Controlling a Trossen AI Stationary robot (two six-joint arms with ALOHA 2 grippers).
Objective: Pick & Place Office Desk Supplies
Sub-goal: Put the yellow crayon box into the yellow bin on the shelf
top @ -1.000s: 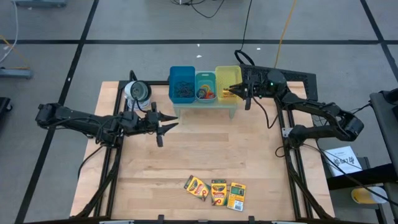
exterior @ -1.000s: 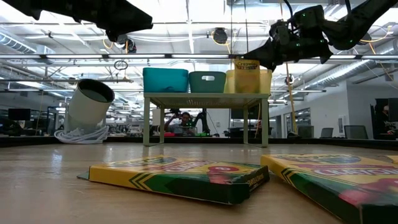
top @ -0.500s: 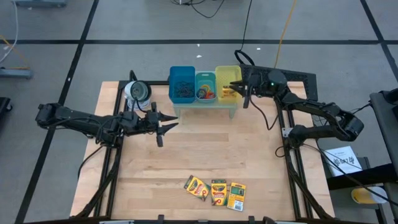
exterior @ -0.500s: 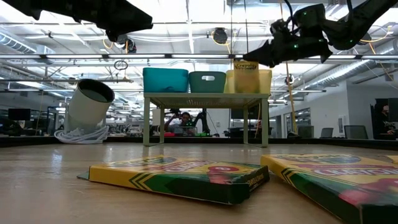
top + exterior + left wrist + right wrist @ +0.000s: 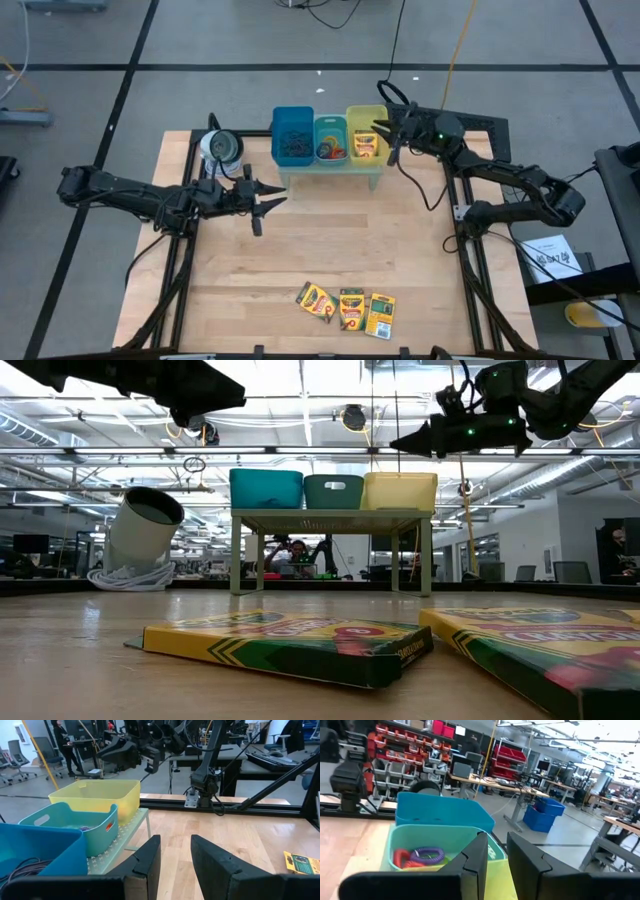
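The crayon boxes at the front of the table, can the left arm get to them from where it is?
Probably yes. The three crayon boxes lie flat in the open, with only bare table between them and the left gripper, which holds nothing. The right gripper is far off, over the yellow bin.

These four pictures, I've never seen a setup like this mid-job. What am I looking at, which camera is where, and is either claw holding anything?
Two dark robot arms work at a wooden table. One camera looks straight down, one sits at tabletop height, and one rides on each wrist. The left gripper hangs over the bare middle of the table; the right gripper is above the yellow bin. Both are slightly open and hold nothing. One crayon box lies in the yellow bin. Three crayon boxes lie at the near edge. The teal bin holds coloured rings.
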